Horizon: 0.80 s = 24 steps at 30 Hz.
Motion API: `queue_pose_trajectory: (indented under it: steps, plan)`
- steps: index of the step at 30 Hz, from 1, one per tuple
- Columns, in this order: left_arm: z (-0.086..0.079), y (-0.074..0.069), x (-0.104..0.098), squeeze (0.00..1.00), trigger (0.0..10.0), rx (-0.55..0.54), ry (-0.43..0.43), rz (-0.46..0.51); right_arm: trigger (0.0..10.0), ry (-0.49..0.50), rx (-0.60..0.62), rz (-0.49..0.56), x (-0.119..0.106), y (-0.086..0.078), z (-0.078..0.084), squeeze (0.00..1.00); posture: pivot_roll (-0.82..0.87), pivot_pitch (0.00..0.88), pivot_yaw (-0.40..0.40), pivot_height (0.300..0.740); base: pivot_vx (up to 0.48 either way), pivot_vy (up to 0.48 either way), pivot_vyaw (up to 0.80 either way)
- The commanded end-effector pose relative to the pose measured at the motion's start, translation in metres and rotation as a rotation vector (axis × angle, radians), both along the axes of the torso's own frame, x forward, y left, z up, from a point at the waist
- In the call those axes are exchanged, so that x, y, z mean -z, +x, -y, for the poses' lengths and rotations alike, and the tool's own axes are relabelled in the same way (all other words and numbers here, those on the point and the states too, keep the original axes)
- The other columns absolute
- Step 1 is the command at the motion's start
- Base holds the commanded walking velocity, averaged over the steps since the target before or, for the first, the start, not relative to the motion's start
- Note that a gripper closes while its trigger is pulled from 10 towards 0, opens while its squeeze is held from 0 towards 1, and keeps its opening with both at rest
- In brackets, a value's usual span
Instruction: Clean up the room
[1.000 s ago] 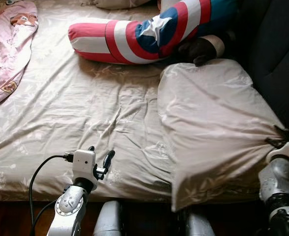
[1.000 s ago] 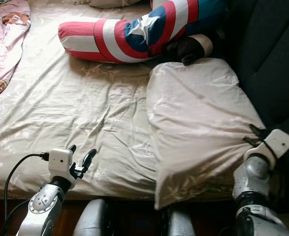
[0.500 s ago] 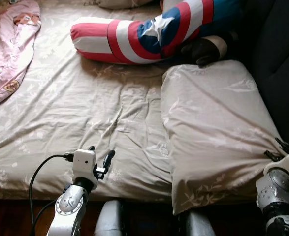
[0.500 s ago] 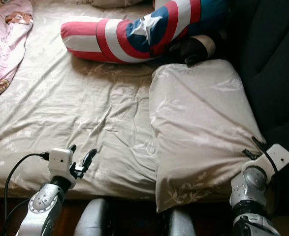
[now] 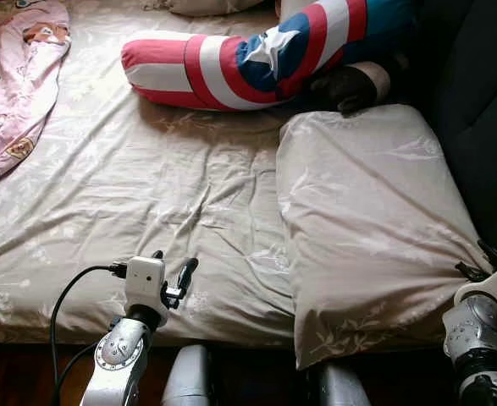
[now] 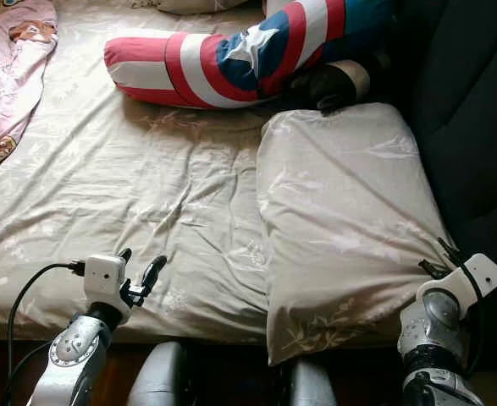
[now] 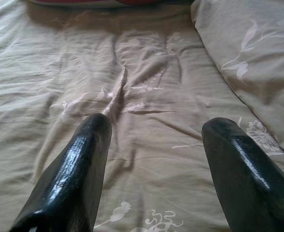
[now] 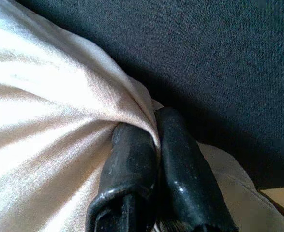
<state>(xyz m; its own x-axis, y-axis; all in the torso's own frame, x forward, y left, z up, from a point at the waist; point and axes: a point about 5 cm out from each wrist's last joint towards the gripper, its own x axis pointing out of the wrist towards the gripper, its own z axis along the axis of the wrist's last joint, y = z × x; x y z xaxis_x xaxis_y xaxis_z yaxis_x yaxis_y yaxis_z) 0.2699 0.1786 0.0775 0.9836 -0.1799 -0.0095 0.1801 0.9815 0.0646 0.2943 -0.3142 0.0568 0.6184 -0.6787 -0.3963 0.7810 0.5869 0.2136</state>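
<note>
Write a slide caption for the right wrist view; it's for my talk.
Right gripper pinches a fold of the beige pillow beside dark upholstery.

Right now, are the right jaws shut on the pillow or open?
Shut: the right gripper pinches a fold of the pillow at its near right corner.

Left gripper raised, jaws apart; right gripper jaws pinched together.

Ahead of the left gripper lies open bedsheet; the pillow flanks it, the striped bolster beyond.
</note>
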Motion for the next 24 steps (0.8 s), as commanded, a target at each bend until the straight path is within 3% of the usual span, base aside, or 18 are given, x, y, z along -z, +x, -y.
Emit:
queue_pose_trajectory:
  steps: [1, 7, 8, 9, 12, 13, 15, 23, 24]
  plan:
    - [-0.002, -0.003, 0.006, 0.0, 10.0, 0.003, 0.025, -0.025, 0.0, 0.046, 0.035, -0.061, 0.017, -0.013, -0.002, 0.0, 0.09, 0.227, -0.01, 0.645, 0.0, 0.0, 0.0]
    - [-0.003, -0.003, 0.006, 0.0, 10.0, 0.002, 0.025, -0.024, 0.0, 0.046, 0.027, -0.062, 0.02, -0.014, -0.006, 0.0, 0.09, 0.229, -0.009, 0.645, 0.0, 0.0, 0.0]
    - [-0.002, -0.004, 0.006, 0.0, 10.0, 0.002, 0.025, -0.024, 1.1, 0.036, 0.012, -0.067, 0.02, -0.014, -0.007, 0.0, 0.09, 0.228, -0.01, 0.645, 0.0, 0.0, 0.0]
    - [-0.002, -0.004, 0.006, 0.0, 10.0, 0.002, 0.024, -0.024, 10.0, 0.017, -0.004, -0.071, 0.019, -0.012, -0.008, 0.0, 0.09, 0.227, -0.011, 0.645, 0.0, 0.0, 0.0]
    - [-0.002, -0.004, 0.006, 0.0, 10.0, 0.001, 0.024, -0.024, 10.0, -0.01, -0.021, -0.046, 0.015, -0.009, -0.009, 0.0, 0.09, 0.229, -0.011, 0.645, 0.0, 0.0, 0.0]
    - [-0.002, -0.004, 0.006, 0.0, 10.0, 0.001, 0.024, -0.024, 10.0, -0.012, -0.021, -0.041, 0.014, -0.009, -0.009, 1.0, 0.09, 0.228, -0.013, 0.645, 0.0, 0.0, 0.0]
    - [-0.002, -0.004, 0.006, 0.0, 10.0, -0.001, 0.024, -0.026, 10.0, -0.122, -0.077, -0.03, 0.004, -0.003, -0.009, 1.0, 0.09, 0.229, -0.013, 0.645, 0.0, 0.0, 0.0]
    - [-0.001, -0.004, 0.007, 0.0, 10.0, -0.001, 0.02, -0.027, 10.0, -0.217, -0.132, -0.013, -0.006, 0.004, -0.013, 1.0, 0.09, 0.221, -0.017, 0.645, 0.0, 0.0, 0.0]
    - [-0.001, -0.004, 0.007, 0.0, 10.0, 0.0, 0.019, -0.027, 10.0, -0.256, -0.169, 0.034, -0.013, 0.008, -0.017, 1.0, 0.09, 0.221, -0.017, 0.645, 0.0, 0.0, 0.0]
